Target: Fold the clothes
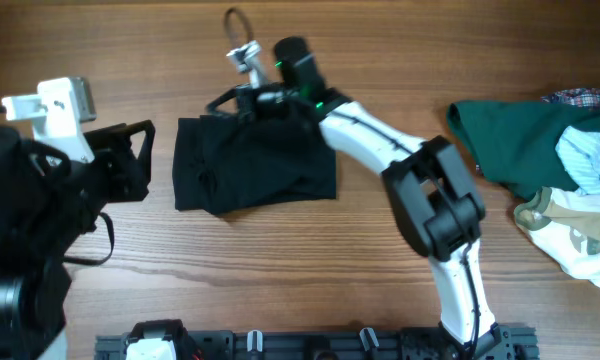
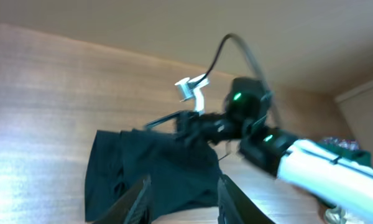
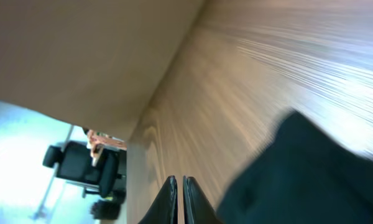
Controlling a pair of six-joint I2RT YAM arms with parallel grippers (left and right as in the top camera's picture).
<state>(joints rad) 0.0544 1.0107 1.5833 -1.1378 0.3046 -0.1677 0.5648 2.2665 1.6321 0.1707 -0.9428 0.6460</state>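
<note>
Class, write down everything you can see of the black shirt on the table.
The black shirt looks like soft, matte fabric. It is gathered into a rough rectangle with wrinkles and uneven edges, and lies flat on the wooden table, left of centre. No collar or logo shows. The right hand, shut, is in the air above its far edge; whether it pinches fabric is unclear. The left hand is open and apart from the shirt.

Soft, even light from above; faint shadows on the wooden table (image 1: 280, 270); the overhead view sharp; beyond the left gripper (image 2: 183, 202) everything smears with motion blur; ahead of the right gripper (image 3: 179, 199) the wood grain streaks, with a washed-out pale patch to its left.
</note>
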